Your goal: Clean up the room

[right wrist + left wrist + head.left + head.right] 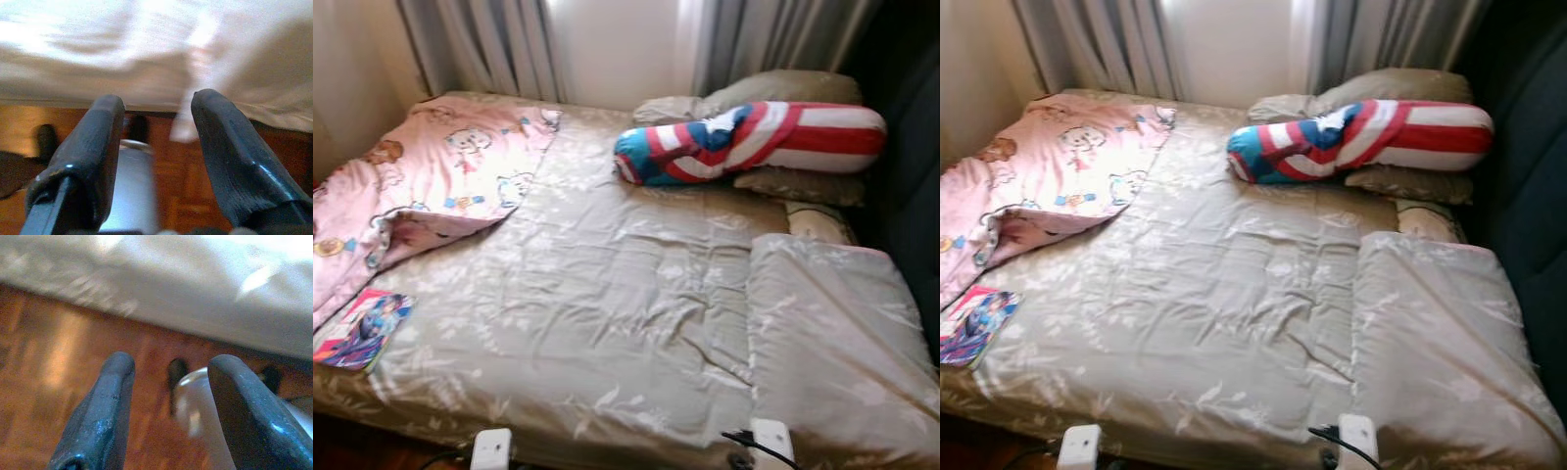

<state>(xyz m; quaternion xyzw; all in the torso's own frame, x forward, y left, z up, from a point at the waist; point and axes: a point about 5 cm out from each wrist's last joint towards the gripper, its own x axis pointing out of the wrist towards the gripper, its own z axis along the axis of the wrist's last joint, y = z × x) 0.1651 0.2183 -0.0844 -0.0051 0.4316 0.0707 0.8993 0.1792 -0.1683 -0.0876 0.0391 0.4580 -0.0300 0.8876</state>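
A bed with a beige floral quilt (607, 294) lies before me. A pink cartoon-print blanket (431, 181) is crumpled over its far left corner. A colourful book (362, 328) rests near the quilt's left front edge. A red, white and blue striped bolster (754, 142) leans on beige pillows (783, 90) at the right. A folded beige cover (837, 338) lies at the front right. My left gripper (168, 406) hangs open over the wooden floor beside the bed's edge. My right gripper (156, 156) is open too, low by the hanging quilt.
Grey curtains (499, 44) and a bright wall stand behind the bed. A dark panel (911, 176) borders its right side. Wooden floor (58, 362) runs along the bed's near edge. Two white parts of my body (491, 448) show at the bottom edge.
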